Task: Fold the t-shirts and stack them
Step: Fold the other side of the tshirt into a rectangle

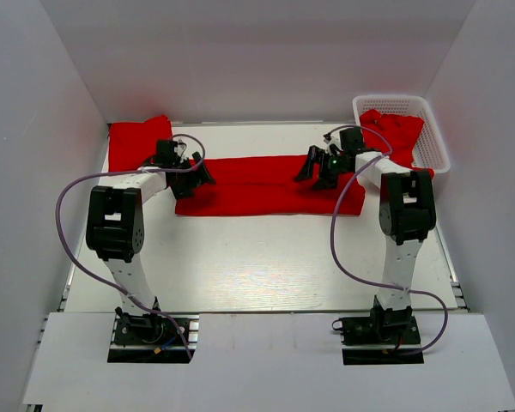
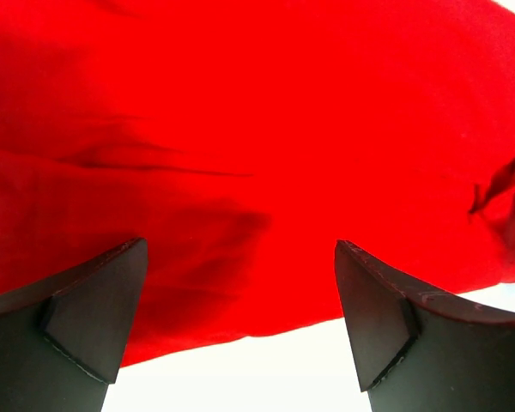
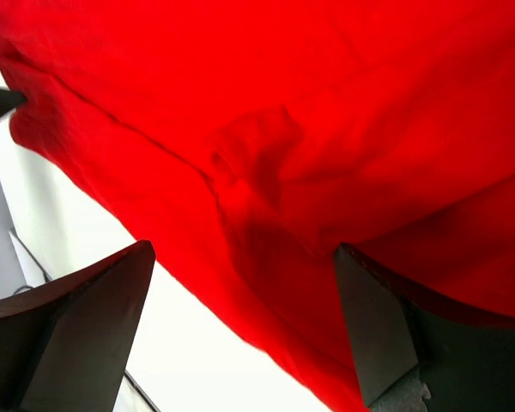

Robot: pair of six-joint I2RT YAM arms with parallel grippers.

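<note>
A red t-shirt [image 1: 266,184] lies folded into a long band across the middle of the table. My left gripper [image 1: 191,178] hovers open over its left end, and the cloth [image 2: 240,154] fills the left wrist view between the spread fingers [image 2: 94,309]. My right gripper [image 1: 319,167] hovers open over the band's right part, and the right wrist view shows the shirt's edge [image 3: 266,197] between the fingers [image 3: 386,335]. A folded red shirt [image 1: 136,142] lies at the far left. More red shirts [image 1: 395,133] lie in the basket.
A white plastic lattice basket [image 1: 429,150] stands at the far right corner. White walls enclose the table on three sides. Purple cables loop from both arms over the bare table [image 1: 257,257] in front of the band.
</note>
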